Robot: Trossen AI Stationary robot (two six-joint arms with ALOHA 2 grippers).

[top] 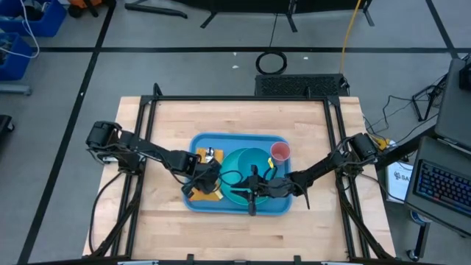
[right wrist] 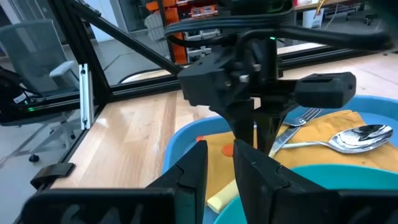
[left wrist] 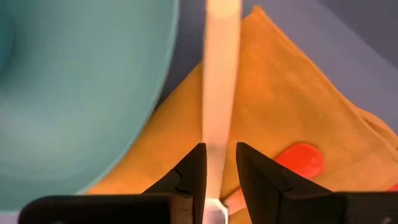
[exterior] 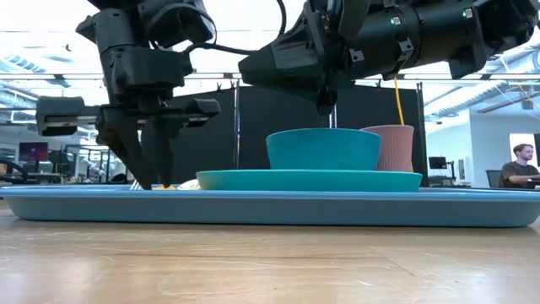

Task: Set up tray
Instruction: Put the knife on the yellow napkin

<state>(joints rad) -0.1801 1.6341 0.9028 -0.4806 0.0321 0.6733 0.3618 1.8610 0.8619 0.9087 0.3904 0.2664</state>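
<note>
The light-blue tray [top: 221, 141] [exterior: 270, 207] lies flat on the wooden table. On it sit a round teal plate [exterior: 308, 180] [left wrist: 74, 93] with a teal bowl [exterior: 325, 149], a pink cup [top: 280, 152] [exterior: 390, 148] and a yellow-orange napkin [top: 206, 195] [left wrist: 298, 112]. A spoon [right wrist: 354, 138] and a fork [right wrist: 305, 116] rest on the napkin. My left gripper [top: 200, 182] [left wrist: 221, 171] points down at the napkin, part open around a long pale cream utensil [left wrist: 221, 74]. My right gripper [top: 252, 197] [exterior: 329, 114] [right wrist: 221, 168] hovers just above the bowl, its fingers a narrow gap apart and holding nothing. My left gripper has the pale cream utensil between its two parted fingers [left wrist: 196, 171], near the utensil's middle. The fingers come from above, pointing down, and stand across it. The utensil runs along the napkin beside the plate's edge; whether it rests on the cloth, I cannot tell.
Black frame rails [top: 147, 132] run along the table's left, right and far sides. Bare wood [top: 235, 118] lies beyond the tray's far rim and in front of its near rim. A person [exterior: 521, 165] sits at a desk far behind the table.
</note>
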